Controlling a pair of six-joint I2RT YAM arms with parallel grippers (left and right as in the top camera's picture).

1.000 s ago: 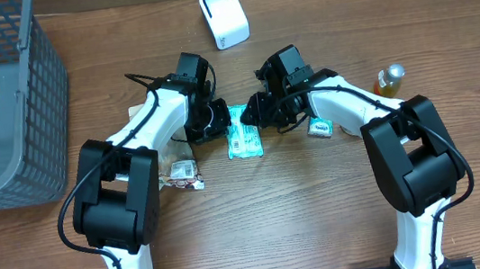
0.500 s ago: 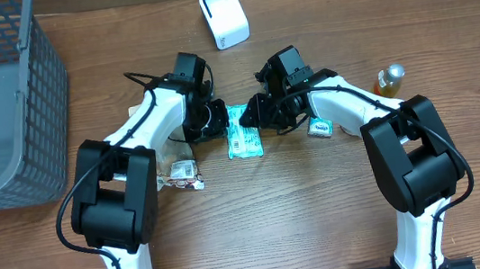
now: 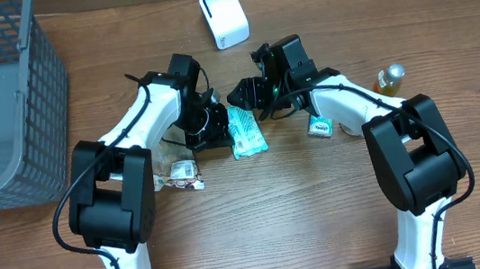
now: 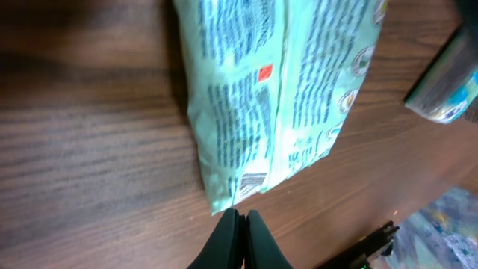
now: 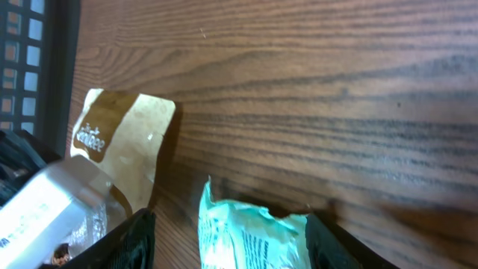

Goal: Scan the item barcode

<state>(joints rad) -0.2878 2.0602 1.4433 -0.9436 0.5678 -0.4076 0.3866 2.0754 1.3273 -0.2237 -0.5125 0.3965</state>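
a grey basket [image 3: 0, 98] stands at far left, then the left gripper [image 4: 237, 215] pinched closed with tips at the edge of the green packet [image 3: 245, 130] lying flat on the table [image 3: 322, 216], its other end between the wide-apart fingers of the right gripper [image 5: 228, 230].

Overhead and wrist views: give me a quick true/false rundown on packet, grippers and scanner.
1. The green packet rests on the table, close to both grippers. True.
2. The left gripper is wide open. False: its fingers are shut together.
3. The white scanner sits in the basket. False: it stands on the table, apart from it.
4. A barcode shows near the packet's corner. True.
5. The right gripper clamps the bottle. False: it is open, at the packet's edge.
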